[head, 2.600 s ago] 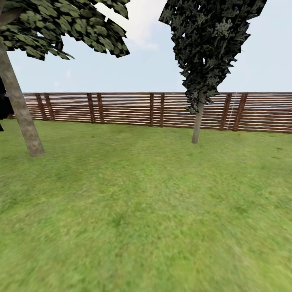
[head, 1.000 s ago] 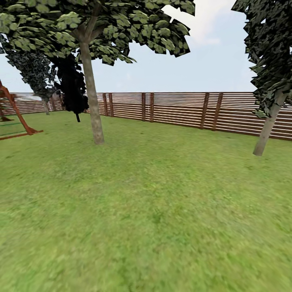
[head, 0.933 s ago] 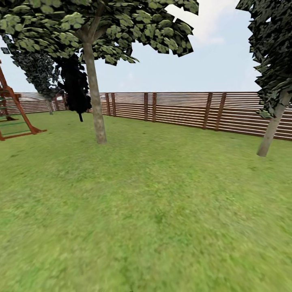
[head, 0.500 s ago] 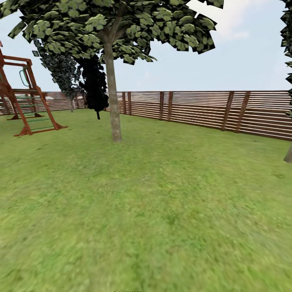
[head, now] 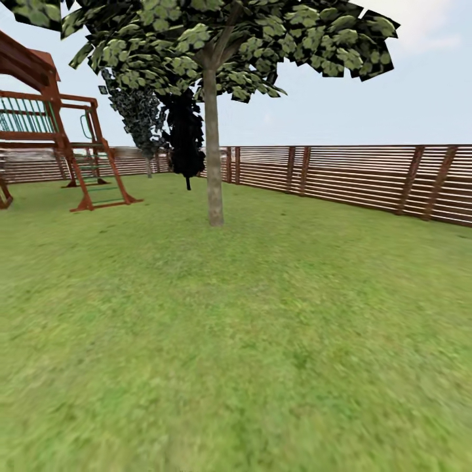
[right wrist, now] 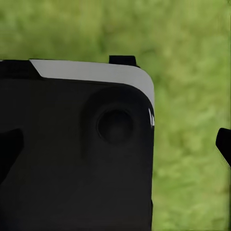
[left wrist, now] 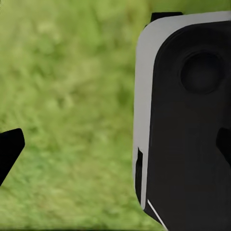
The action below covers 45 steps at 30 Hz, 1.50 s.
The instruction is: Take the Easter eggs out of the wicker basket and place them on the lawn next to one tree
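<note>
The lawn [head: 262,341] spreads wide and flat in the head view. A tree [head: 214,177] with a smooth grey-brown trunk and blotched green foliage stands mid-distance, a little left of centre. The Easter eggs and the wicker basket are out of view. In the left wrist view my left gripper [left wrist: 118,147] is open, its dark fingertips [left wrist: 10,150] at the picture's edges with grass between them. My right gripper [right wrist: 117,147] is open too, one fingertip [right wrist: 224,144] over grass, nothing held.
A brown slatted fence [head: 354,177] closes the garden at the back and right. A wooden play frame [head: 62,151] stands at the left. A near-black tree [head: 185,141] stands behind the trunk. A black-and-white part of my own body [left wrist: 187,125] [right wrist: 77,144] lies under both wrists.
The view has swung to the left: the tree has slid from the left edge toward centre, the play frame has come into sight, and the right-hand tree has left the picture.
</note>
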Available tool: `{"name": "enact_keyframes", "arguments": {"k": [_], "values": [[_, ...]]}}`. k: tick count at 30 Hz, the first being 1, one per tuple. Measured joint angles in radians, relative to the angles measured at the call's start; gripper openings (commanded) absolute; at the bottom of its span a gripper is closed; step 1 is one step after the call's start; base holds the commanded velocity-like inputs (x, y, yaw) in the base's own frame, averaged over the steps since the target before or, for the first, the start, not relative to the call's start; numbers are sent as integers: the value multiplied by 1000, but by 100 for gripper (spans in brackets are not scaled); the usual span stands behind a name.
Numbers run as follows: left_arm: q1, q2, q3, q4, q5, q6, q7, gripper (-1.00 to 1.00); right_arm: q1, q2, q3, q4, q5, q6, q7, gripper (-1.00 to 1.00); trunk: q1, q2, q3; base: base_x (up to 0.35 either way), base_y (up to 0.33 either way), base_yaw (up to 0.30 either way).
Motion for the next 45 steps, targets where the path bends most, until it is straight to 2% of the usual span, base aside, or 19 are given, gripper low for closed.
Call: {"name": "enact_keyframes", "arguments": {"k": [5, 12, 45], "values": [[0, 0, 0, 0, 0, 0, 0, 100, 1, 2, 1, 0, 0, -5, 1, 100, 0, 0, 0, 0, 0, 298], [0, 0, 0, 1, 0, 0, 0, 100, 0, 3, -1, 11, -2, -60, 0, 100, 0, 0, 0, 0, 0, 299], [0, 0, 0, 0, 0, 0, 0, 100, 0, 1, -2, 17, -9, -59, -3, 100, 0, 0, 0, 0, 0, 299]]}}
